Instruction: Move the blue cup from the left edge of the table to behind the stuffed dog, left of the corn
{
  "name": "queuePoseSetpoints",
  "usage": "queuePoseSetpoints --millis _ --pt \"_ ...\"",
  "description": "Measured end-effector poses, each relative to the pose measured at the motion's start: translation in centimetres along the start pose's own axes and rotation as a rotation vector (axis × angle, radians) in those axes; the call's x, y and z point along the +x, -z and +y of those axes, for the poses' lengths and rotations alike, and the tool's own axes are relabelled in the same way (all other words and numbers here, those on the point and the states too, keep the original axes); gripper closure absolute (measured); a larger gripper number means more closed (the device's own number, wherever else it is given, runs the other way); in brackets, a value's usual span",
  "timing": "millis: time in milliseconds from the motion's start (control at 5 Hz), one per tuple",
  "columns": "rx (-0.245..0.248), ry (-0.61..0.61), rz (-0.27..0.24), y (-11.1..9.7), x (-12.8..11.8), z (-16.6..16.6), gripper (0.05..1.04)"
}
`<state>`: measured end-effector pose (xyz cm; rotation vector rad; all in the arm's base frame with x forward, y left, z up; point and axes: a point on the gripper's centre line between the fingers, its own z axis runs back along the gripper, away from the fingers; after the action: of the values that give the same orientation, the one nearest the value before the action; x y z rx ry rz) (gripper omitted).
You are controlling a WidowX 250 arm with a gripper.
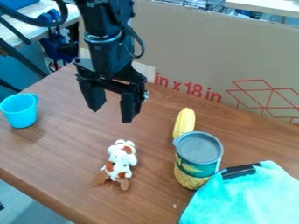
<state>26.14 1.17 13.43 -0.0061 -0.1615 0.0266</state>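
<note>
The can partly hides the corn; edges crop the cloth.

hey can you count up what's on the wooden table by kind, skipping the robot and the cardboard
Containers: 2, a blue cup and a can
Corn cobs: 1
Stuffed animals: 1
Cloths: 1, with a black strip
Total: 5

Single fixed camera, set above the table; looks down at a slant toward the cardboard behind.
</note>
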Motion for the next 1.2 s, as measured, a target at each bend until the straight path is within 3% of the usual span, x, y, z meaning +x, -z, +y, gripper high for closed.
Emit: queuePoseSetpoints --millis 200,400,800,1200 --pt "0.0 0.001 0.023 0.5 -0.3 0.2 0.082" --pt "0.019 -0.045 0.052 0.4 -1.2 4.7 0.082" --pt "0.048 -0.009 0.043 -0.7 -1.2 10.3 0.082" --pt "0.08 -0.04 0.018 1.5 -1.2 15.1 0.082"
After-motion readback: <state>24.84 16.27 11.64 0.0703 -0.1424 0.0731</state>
